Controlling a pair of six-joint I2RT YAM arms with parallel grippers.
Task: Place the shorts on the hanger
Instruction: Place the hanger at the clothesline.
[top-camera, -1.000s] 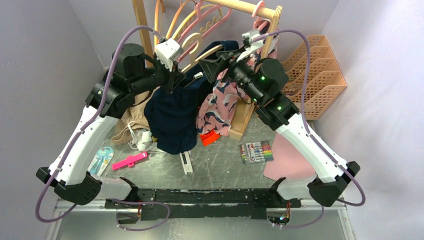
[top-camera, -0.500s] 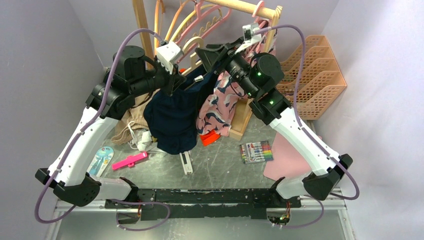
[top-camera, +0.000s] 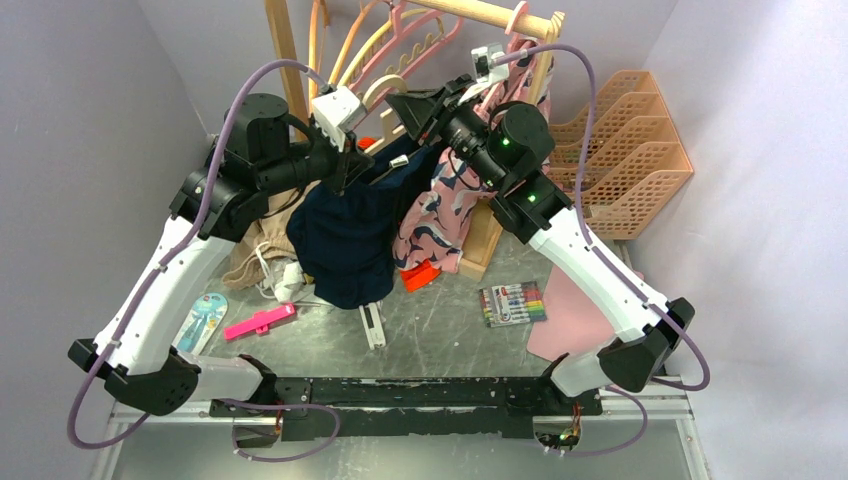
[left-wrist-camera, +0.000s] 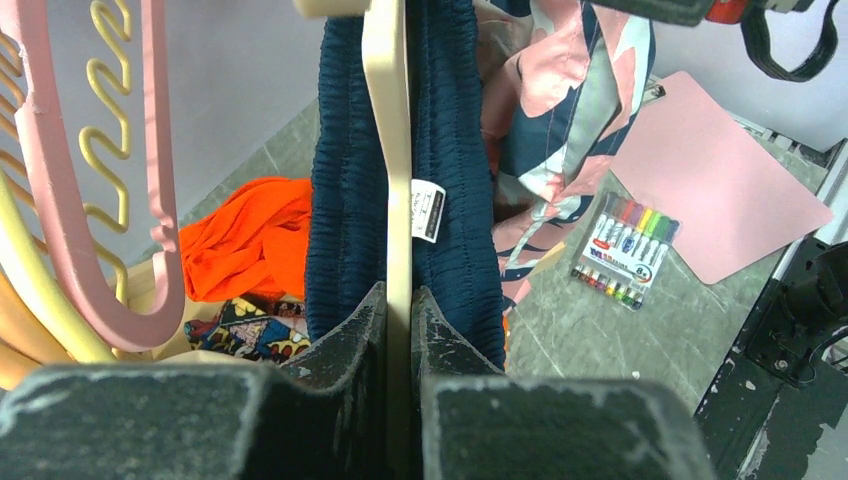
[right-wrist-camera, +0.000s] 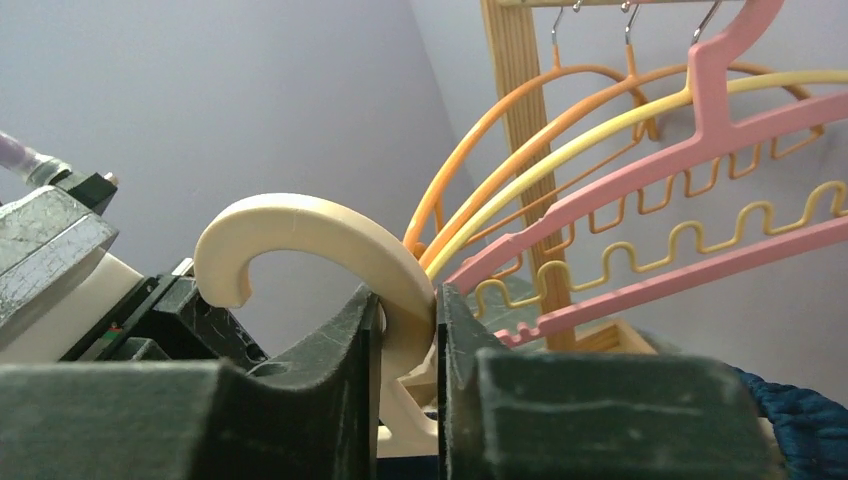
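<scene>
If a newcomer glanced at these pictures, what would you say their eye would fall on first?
The navy shorts stand out first, draped over the cream hanger and hanging mid-scene between the two arms. The left end effector pinches the hanger's bar while the right end effector clamps its thick hook. Behind them, pink hangers crowd the wooden rack.

Marker pack (top-camera: 513, 303), pink sheet (top-camera: 572, 318) on table (top-camera: 440, 335)

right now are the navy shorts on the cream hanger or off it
On it: the shorts show waistband on both sides of the hanger bar.
</scene>
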